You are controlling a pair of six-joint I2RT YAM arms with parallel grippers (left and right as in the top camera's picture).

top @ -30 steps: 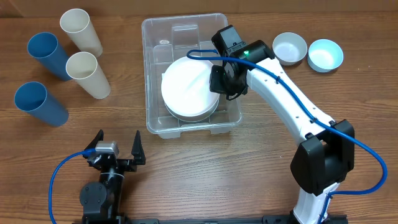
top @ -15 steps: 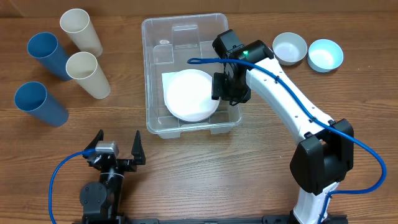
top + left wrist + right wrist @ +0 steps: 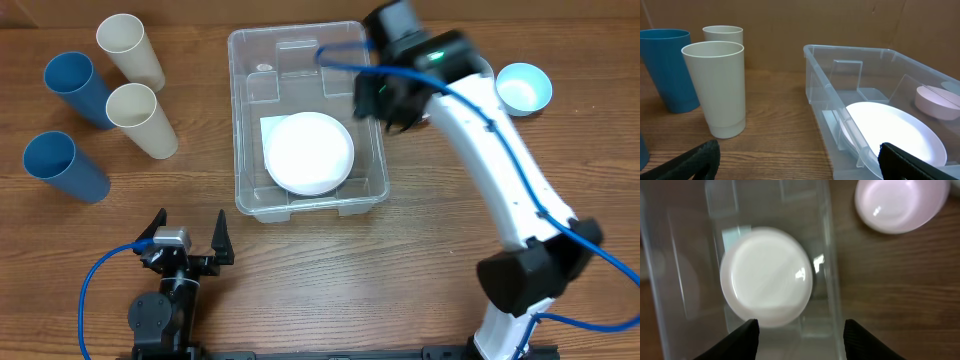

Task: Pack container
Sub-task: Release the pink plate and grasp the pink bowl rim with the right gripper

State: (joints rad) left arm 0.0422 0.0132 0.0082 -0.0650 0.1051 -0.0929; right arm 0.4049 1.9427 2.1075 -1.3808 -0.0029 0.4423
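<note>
Wooden table (image 3: 400, 280): carries all the items listed. Right arm (image 3: 500, 170): reaches over the far right corner of the container and is blurred in the overhead view. The container (image 3: 237, 130) is a clear rectangular bin. It sits directly below the right gripper (image 3: 800, 327), and ahead of the left gripper (image 3: 190, 222), to the right of that gripper's fingers. Right gripper: fingers (image 3: 742, 340) about half open with nothing between them, apart from the bin below. Left gripper: held well above the table near its front edge, fingers (image 3: 690, 162) spread with nothing between them, well apart from the bin. White plate (image 3: 310, 152): lies flat on the container floor below the right fingers, nearer the left-hand one in the wrist view. A corner of the white label (image 3: 268, 125) shows at the plate's edge. Cups, all upright: two blue cups (image 3: 75, 85) (image 3: 65, 165) and two cream cups (image 3: 130, 50) (image 3: 140, 118) stand ahead of the left fingers, off to their left and well clear of the bin. Bowls: a pale bowl (image 3: 900, 202) sits on the table just outside the container wall, beyond the right-hand finger of the right gripper. A light blue bowl (image 3: 523, 87) sits further right. Neither bowl touches the bin.
</note>
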